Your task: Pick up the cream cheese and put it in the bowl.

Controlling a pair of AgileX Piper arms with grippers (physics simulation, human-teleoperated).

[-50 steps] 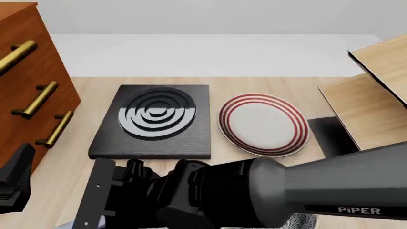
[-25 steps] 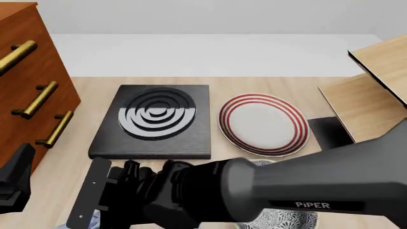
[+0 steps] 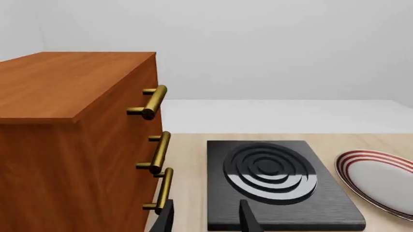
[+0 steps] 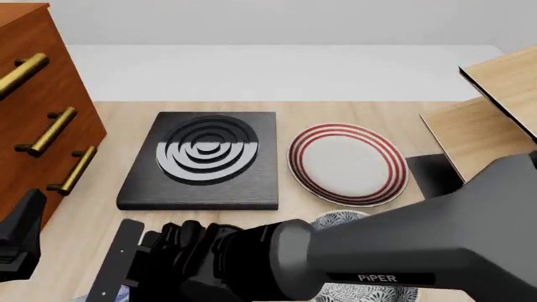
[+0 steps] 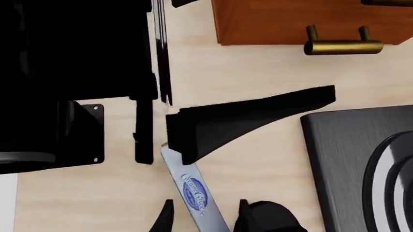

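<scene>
My right fingers (image 5: 204, 212) stand parted astride one blue-grey cream cheese box (image 5: 193, 193); the patterned grey-white bowl (image 4: 369, 292) at five o'clock holds nothing visible; left fingers (image 3: 205, 217) parted.

Cream cheese (image 5: 195, 195) lies between the parted fingers (image 5: 166, 215) (on wood).

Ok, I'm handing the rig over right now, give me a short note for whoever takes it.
Right gripper: open, fingertips either side of the cream cheese, which lies on the table; not gripped yet.
Left gripper: open, holding nothing, pointing towards the stove plate beside the drawer cabinet.
Bowl: near the front edge of the table, just in front of the red-ringed plate, mostly hidden under the right arm in the front view.
Done: right gripper lined up over the cream cheese.
Left: close on the box, lift, carry it over the bowl, release.
</scene>
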